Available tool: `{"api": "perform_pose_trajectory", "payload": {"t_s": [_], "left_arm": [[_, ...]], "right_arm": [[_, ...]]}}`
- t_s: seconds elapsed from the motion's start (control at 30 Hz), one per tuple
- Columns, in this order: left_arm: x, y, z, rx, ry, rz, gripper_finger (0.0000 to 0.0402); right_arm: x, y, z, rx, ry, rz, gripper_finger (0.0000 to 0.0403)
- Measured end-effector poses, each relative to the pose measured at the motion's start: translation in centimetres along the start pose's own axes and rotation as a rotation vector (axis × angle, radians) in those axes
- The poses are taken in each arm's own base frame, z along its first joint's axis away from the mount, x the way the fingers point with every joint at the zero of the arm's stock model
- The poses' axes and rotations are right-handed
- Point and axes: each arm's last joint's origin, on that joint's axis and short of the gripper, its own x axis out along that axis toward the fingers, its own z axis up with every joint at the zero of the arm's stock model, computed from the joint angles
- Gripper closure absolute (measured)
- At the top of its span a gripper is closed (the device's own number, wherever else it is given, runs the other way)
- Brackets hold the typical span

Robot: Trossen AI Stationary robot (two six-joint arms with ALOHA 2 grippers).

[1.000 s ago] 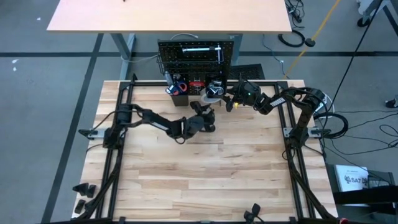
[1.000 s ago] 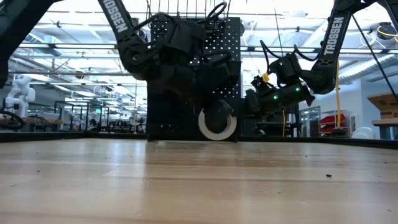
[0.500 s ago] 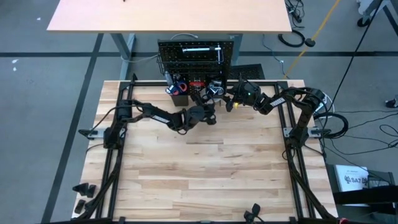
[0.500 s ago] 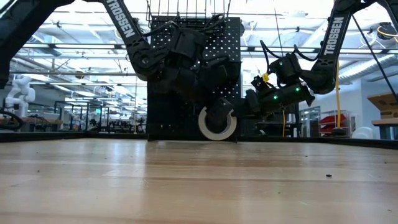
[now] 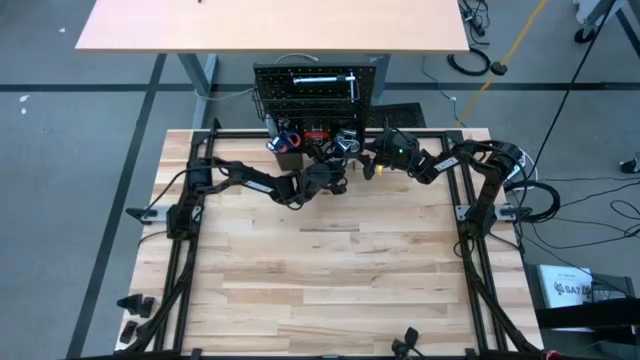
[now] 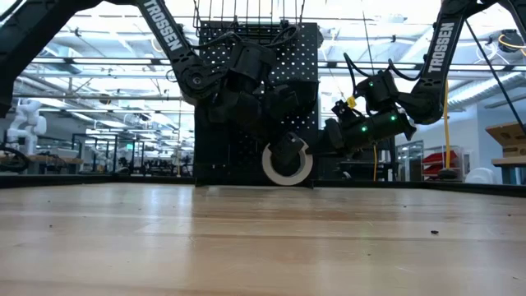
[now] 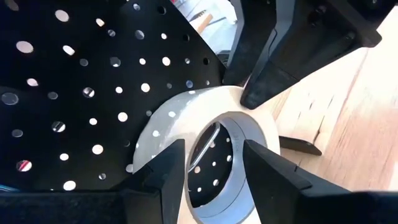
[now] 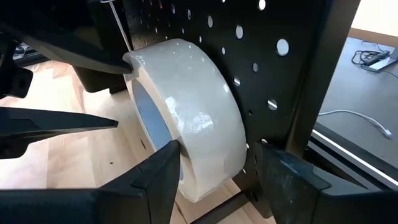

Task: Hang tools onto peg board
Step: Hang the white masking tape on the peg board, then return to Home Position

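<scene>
**Low view: tape roll held by one gripper at the foot of the board**

Low view shows the white ring-shaped roll of adhesive tape [image 6: 288,165] standing on edge at the base of the upright black perforated peg board [image 6: 306,57], just above the pale wooden worktop [image 6: 263,238].

**Grip state**
- Left gripper [image 7: 214,163]: jaws part open just in front of the roll, not yet grasping it.
- Right gripper [image 8: 217,165]: jaws span the roll's width across its two flat faces, grasping the roll.

**Orientation**
- The roll's axis through its core runs level, toward the board face. One flat face lies against or just beside the board; contact cannot be confirmed.

**Hazards (judgement)**
- Only one grip on the rigid ring: a bump from the left arm may twist the roll out of the right jaws.
- If the right gripper releases before a peg passes through the core, the roll may drop and run across the worktop.
- A thin metal peg is visible through the roll's core; misalignment with it is likely the main cause of failure.
</scene>
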Motion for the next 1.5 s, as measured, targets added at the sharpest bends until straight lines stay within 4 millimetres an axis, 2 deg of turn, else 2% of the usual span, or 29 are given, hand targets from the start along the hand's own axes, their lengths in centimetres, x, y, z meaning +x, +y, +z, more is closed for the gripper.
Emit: {"api": "perform_pose_trajectory", "payload": {"t_s": [0.4, 0.67, 0.87, 1.2, 1.5], "left_arm": [[0.2, 0.2, -0.1, -0.001, 0.004, 0.003, 0.024], [0.2, 0.3, -0.2, -0.001, 0.005, 0.003, 0.024], [0.2, 0.3, -0.2, -0.002, 0.005, 0.005, 0.024], [-0.2, -0.2, 0.1, 0.039, -0.001, -0.003, 0.024], [-1.6, -1.7, 0.9, 0.094, -0.014, -0.004, 0.024]], "right_arm": [[0.1, 0.5, 0.0, -0.05, 0.007, 0.003, 0.0202], [-0.5, 0.6, 0.4, -0.087, 0.093, 0.0, 0.0202], [-1.7, 1.9, 1.7, -0.124, 0.14, 0.027, 0.0202], [-4.9, 3.0, 3.3, -0.171, 0.285, 0.014, 0.0202], [-5.7, 3.1, 3.5, -0.175, 0.317, 0.019, 0.0202]]}}
